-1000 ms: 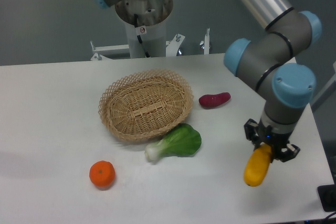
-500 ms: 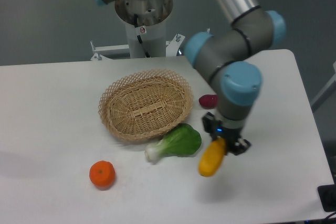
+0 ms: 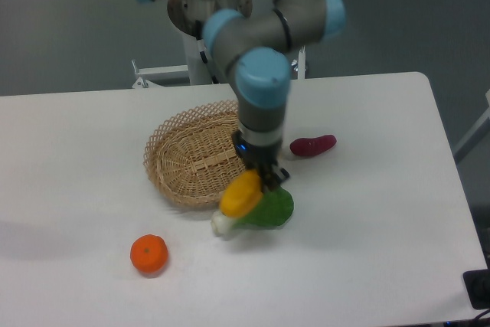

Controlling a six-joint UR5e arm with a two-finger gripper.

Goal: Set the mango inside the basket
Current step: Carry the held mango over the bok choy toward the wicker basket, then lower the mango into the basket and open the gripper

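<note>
We see the claw closed narrowly around the upper end of the mango, gripping it off the tabletop. The mango hangs tilted over the basket's near right rim, in front of the green leafy vegetable. A tangerine and a purple sweet potato lie apart.
</note>
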